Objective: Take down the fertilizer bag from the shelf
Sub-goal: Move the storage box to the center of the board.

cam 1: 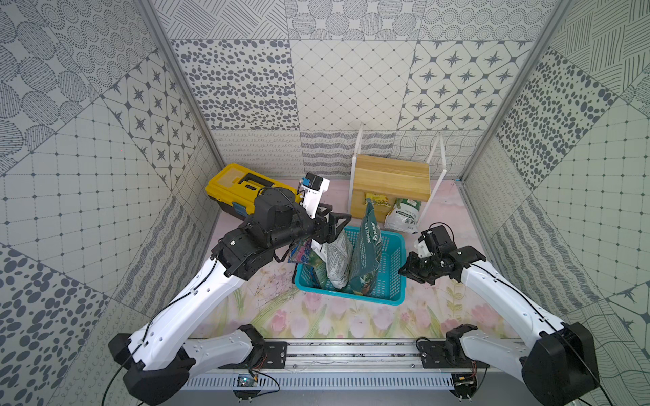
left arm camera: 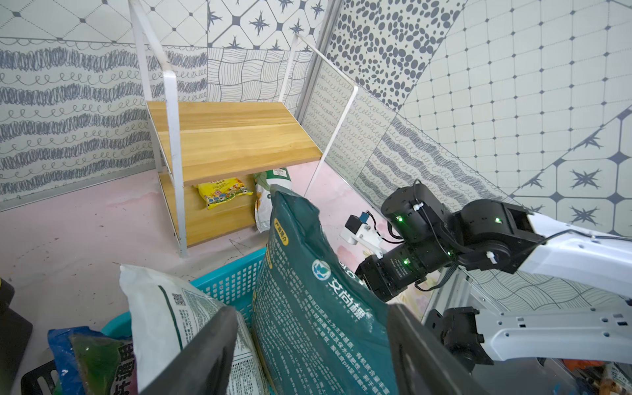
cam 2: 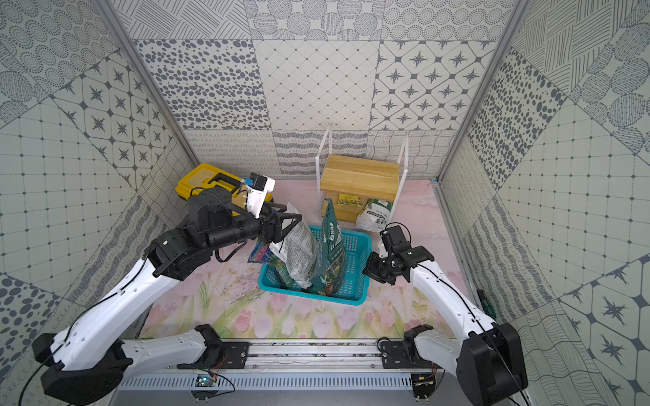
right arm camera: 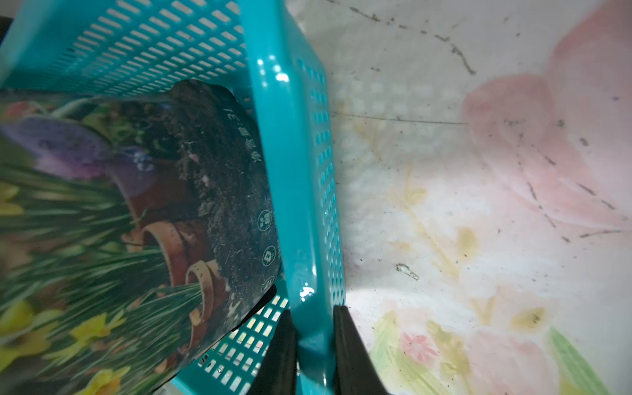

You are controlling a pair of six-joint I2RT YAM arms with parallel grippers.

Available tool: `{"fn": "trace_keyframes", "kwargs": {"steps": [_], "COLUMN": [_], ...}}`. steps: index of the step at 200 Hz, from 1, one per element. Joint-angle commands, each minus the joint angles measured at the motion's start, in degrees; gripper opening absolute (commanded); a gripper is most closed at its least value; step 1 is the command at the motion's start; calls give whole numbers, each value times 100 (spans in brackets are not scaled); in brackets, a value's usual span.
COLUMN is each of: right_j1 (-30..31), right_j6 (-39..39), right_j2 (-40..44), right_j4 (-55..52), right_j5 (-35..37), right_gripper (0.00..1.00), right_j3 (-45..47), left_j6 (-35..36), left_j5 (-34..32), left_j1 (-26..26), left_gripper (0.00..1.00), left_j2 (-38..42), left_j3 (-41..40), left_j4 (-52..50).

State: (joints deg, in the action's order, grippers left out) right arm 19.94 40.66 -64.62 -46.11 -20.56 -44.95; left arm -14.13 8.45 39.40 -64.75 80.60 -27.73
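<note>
While the right tool pinches the side wall of the teal basket, apparently to steady it on the bench, the left tool hangs with jaws spread wide above the bags standing inside, gripping none. On the lower board of the shelf lie a yellow packet and a white-and-green fertilizer bag, which slumps outward over the edge.

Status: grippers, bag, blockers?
Left gripper open over basket. Right gripper shut on basket rim. Yellow bag on shelf, lower board. Tall teal bag stands in front.
</note>
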Motion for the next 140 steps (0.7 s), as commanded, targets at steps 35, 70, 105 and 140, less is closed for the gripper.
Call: {"fn": "trace_keyframes", "kwargs": {"steps": [35,70,105,140], "right_j1": [810,1194,1386,1543], "right_j6": [844,1018,1024,1045], "right_j2": [-719,-1387,-1893,-1909], "right_j4": [1247,1702,1929,1841], "right_j5": [-211,-120,-150,-43], "right_gripper": [11,11,11,19], "right_j3": [-209,-465,-796,-794], "left_j6": [-3,-45,-68,184], "left_j5": [-82,45,176,-109], "left_j1": [182,223,377,850], "left_gripper": [75,74,70,68], "left_j2": [88,38,-100,-315], "left_j3": [103,243,416,528], "left_j4": [-83,-184,-310,-433]}}
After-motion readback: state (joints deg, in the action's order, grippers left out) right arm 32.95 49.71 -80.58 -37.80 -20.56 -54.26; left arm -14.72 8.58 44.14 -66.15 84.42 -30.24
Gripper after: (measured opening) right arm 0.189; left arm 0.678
